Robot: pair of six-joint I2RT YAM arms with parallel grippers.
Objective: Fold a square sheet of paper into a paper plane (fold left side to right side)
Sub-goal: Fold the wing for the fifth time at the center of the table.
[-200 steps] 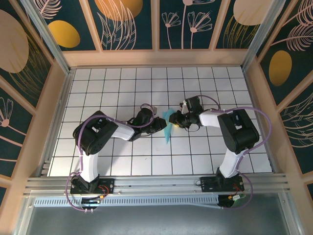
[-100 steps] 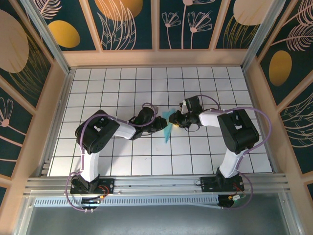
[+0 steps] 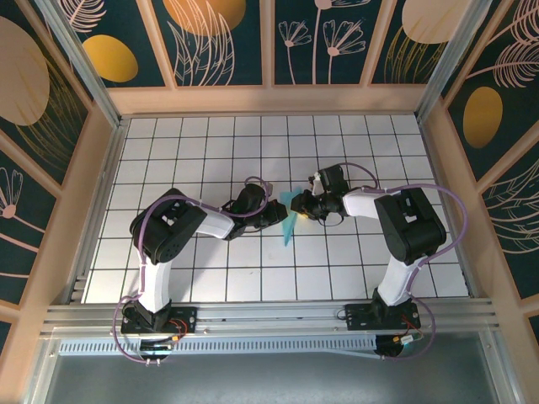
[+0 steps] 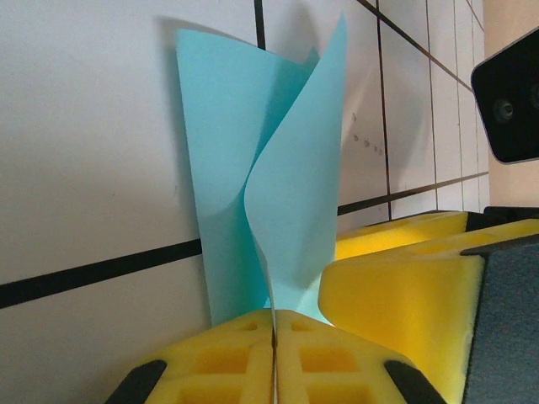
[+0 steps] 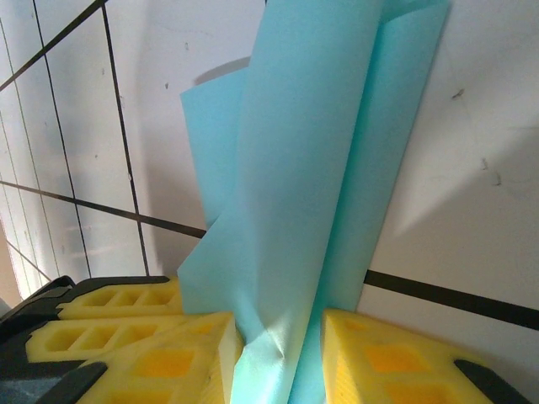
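The left claw [image 3: 281,212] and the right claw [image 3: 297,204] meet tip to tip near the middle of the white gridded worktop [image 3: 210,151], with the paper plane [image 3: 289,225] caught between them. Its slim cyan point trails off below both claws toward the arm bases.

In the left wrist view, the left claw [image 4: 274,337] is clenched. Its yellow foam pads [image 4: 210,358] are pressed flat together and a thin edge of the paper plane [image 4: 286,185] is pinched in the seam. From there the paper rises ahead of the claw in loose, curling layers rather than lying flat. Just to the right of this claw, touching the paper, sits a yellow pad of the right claw [image 4: 396,286], crowding the same end of the paper.

In the right wrist view, the right claw [image 5: 282,345] is partly open around the paper plane [image 5: 320,151]. The bundled folds fill the gap between its two yellow pads [image 5: 181,358] and are crumpled slightly there. Beyond the pads the paper stands up off the worktop [image 5: 472,185]. Patterned wall panels [image 3: 219,34] ring the worktop, well apart from both claws.
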